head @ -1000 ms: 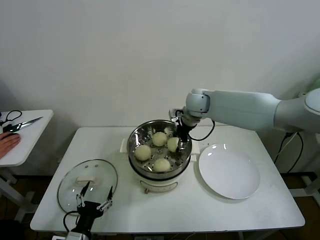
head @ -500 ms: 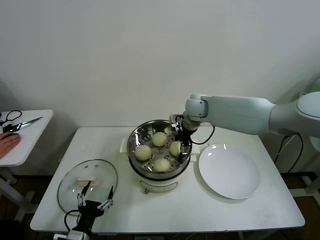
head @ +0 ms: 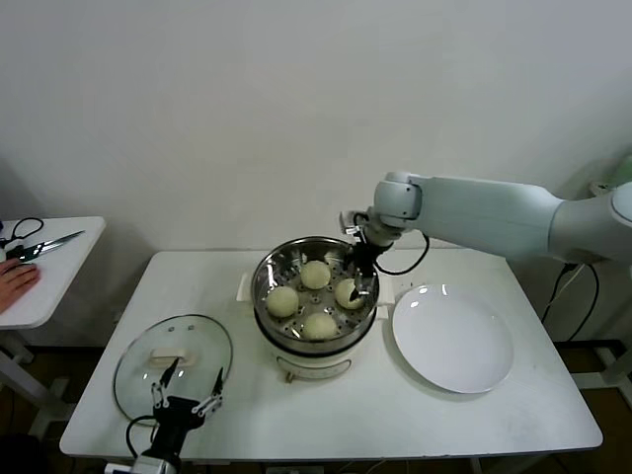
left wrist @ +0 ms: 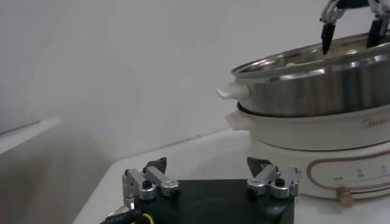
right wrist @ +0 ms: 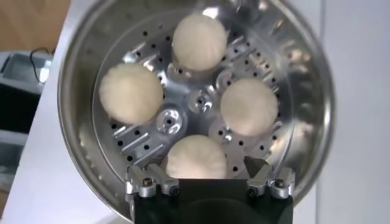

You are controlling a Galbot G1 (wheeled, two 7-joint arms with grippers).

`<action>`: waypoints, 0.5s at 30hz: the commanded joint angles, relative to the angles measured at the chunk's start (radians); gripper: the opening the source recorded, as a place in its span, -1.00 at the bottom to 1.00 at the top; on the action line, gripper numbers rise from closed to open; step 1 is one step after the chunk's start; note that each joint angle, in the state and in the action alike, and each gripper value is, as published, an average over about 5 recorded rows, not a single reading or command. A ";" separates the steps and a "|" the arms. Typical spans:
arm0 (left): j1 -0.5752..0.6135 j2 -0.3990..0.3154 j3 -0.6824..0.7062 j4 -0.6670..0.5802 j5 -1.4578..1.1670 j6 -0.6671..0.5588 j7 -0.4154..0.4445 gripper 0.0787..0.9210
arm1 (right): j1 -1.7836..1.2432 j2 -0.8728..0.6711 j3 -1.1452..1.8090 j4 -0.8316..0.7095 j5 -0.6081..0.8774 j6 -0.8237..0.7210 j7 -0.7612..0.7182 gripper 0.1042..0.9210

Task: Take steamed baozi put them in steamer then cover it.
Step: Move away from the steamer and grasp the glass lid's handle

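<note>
With all four cream-white dome-shaped baozi (head: 315, 296) resting in the shiny perforated steel steamer (head: 269, 269) at frame centre, the empty, spread right gripper (head: 357, 279) should rise straight clear, leaving the lower-left glass cover (head: 138, 360) to the open left gripper (head: 187, 391).

White table (head: 474, 420) and side table (head: 54, 286), pale wall (head: 247, 109).

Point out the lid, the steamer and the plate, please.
lid (head: 188, 348), head view, on the glass near its handle.
steamer (head: 265, 278), head view, on the left inner wall.
plate (head: 452, 344), head view, on its bare middle.
</note>
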 commanded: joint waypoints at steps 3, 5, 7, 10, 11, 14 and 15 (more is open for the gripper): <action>-0.007 -0.003 -0.008 0.001 0.025 -0.005 -0.001 0.77 | -0.031 -0.169 0.101 0.054 0.115 0.257 0.188 0.76; -0.011 -0.006 -0.010 0.000 0.033 -0.005 -0.002 0.77 | -0.072 -0.226 0.136 0.081 0.119 0.325 0.257 0.76; -0.014 -0.011 -0.014 0.000 0.045 -0.007 -0.002 0.77 | -0.137 -0.290 0.205 0.112 0.114 0.379 0.322 0.76; -0.022 -0.018 -0.023 0.001 0.075 -0.010 -0.006 0.77 | -0.265 -0.388 0.348 0.153 0.094 0.447 0.420 0.76; -0.025 -0.020 -0.026 0.001 0.085 -0.009 -0.008 0.77 | -0.309 -0.413 0.395 0.161 0.083 0.465 0.442 0.76; -0.032 -0.028 -0.036 -0.001 0.114 -0.005 -0.011 0.77 | -0.499 -0.481 0.593 0.191 0.044 0.506 0.513 0.76; -0.034 -0.030 -0.040 -0.002 0.127 -0.005 -0.011 0.77 | -0.568 -0.497 0.663 0.204 0.033 0.514 0.538 0.76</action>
